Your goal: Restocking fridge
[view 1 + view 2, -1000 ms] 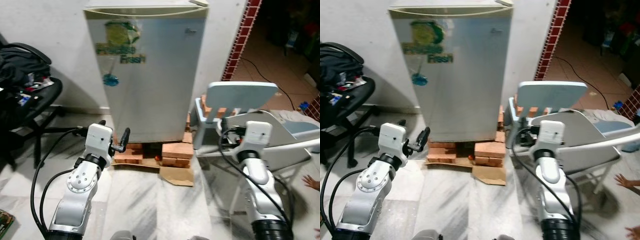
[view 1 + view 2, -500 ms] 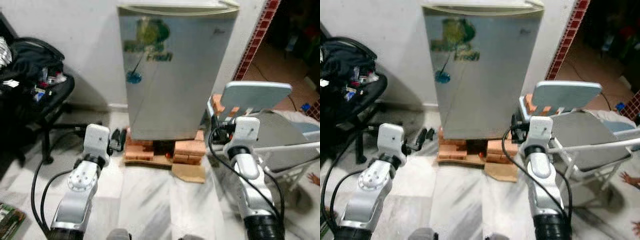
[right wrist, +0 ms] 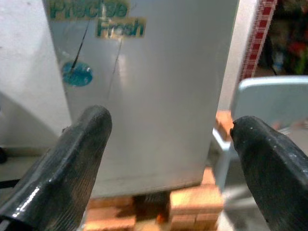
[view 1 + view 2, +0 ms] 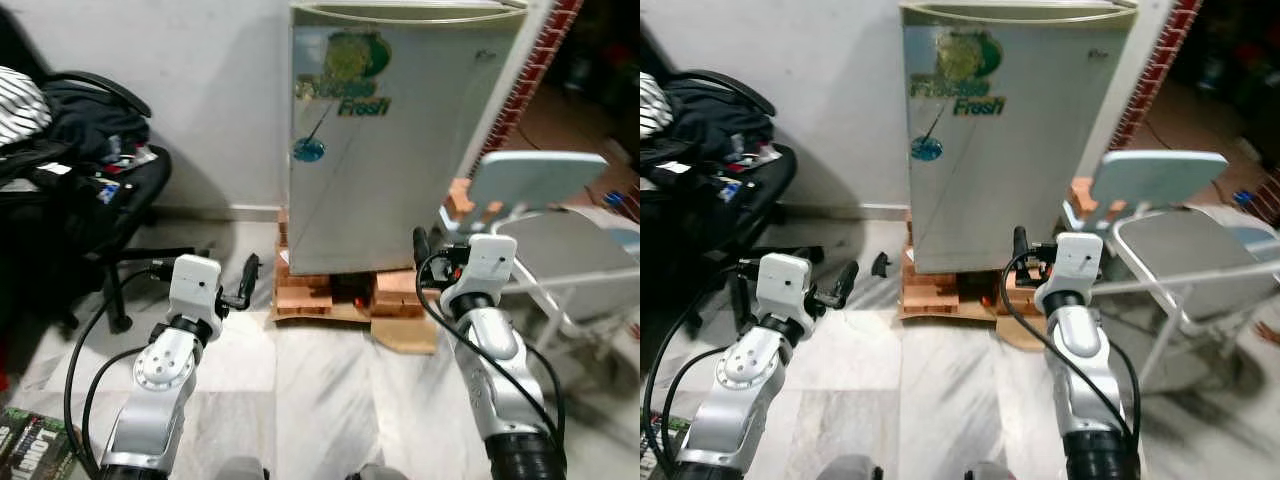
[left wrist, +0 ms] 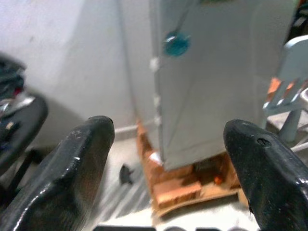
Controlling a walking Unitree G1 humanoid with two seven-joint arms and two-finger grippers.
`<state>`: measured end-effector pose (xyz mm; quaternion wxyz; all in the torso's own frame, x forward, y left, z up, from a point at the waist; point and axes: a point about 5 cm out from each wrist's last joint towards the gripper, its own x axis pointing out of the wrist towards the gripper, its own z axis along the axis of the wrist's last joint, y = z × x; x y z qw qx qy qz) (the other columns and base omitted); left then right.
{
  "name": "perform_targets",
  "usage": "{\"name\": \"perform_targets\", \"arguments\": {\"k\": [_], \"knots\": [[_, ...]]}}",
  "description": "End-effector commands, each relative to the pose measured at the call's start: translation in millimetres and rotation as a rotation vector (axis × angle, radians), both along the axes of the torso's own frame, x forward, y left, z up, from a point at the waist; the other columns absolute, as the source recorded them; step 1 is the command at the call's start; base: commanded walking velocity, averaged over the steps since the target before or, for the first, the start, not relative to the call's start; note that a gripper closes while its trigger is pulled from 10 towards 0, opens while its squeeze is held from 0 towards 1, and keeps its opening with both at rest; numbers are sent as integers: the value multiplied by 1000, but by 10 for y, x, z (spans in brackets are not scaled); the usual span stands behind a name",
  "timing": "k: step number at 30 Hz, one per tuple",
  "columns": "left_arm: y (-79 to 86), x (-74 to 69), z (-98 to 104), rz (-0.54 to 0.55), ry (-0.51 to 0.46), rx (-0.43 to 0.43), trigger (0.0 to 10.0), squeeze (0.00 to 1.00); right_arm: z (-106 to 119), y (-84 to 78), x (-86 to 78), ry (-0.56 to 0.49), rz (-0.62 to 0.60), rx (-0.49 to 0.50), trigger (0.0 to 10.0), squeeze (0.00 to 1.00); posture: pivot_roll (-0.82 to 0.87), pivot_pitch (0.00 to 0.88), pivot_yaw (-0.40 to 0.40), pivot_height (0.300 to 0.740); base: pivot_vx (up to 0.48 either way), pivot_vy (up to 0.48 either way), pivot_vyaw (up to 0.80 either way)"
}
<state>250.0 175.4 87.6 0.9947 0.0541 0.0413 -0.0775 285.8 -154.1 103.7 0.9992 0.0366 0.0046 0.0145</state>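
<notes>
A small grey fridge (image 4: 400,150) with a green "Fresh" sticker stands against the wall on stacked bricks (image 4: 310,292), its door shut. Both arms are raised toward it, short of touching. My left gripper (image 5: 168,137) is open and empty, low and to the left of the fridge's lower corner (image 4: 238,285). My right gripper (image 3: 168,130) is open too, with nothing between its fingers, facing the lower right part of the door (image 4: 425,250).
A black office chair (image 4: 95,190) piled with clothes stands at the left. A light blue plastic chair (image 4: 535,180) and a grey folding seat (image 4: 575,240) crowd the fridge's right side. Cardboard (image 4: 405,335) lies by the bricks, a small black object (image 4: 880,263) on the floor.
The whole picture has shifted: the camera turned left, so the fridge now sits further right in view. Both grippers remain raised and open, holding nothing.
</notes>
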Motion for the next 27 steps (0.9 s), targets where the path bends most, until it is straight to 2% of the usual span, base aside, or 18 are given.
{"name": "perform_targets", "arguments": {"k": [1,7,13,17,22,27], "knots": [[0,18,40,16,-7,-27,10000,0,17,-64,-6,-4,-6,-8,10000,0,71,47,-38,740,0,472,-800],[-5,56,101,-3,-45,-6,10000,0,45,-60,-14,-10,9,-6,10000,0,79,51,-55,740,85,444,-750],[-19,78,170,-9,-67,9,10000,0,118,20,53,-33,35,5,10000,0,92,60,-67,740,379,289,0],[-1,79,170,15,-63,6,10000,0,135,30,83,-37,39,11,10000,0,102,60,-70,740,401,263,-541],[37,22,97,37,-34,15,10000,0,109,-3,75,-41,15,12,10000,0,105,46,-31,740,397,269,-545],[5,37,51,3,-10,44,10000,0,83,-23,42,-45,-39,26,10000,0,95,39,9,740,375,299,0]]}}
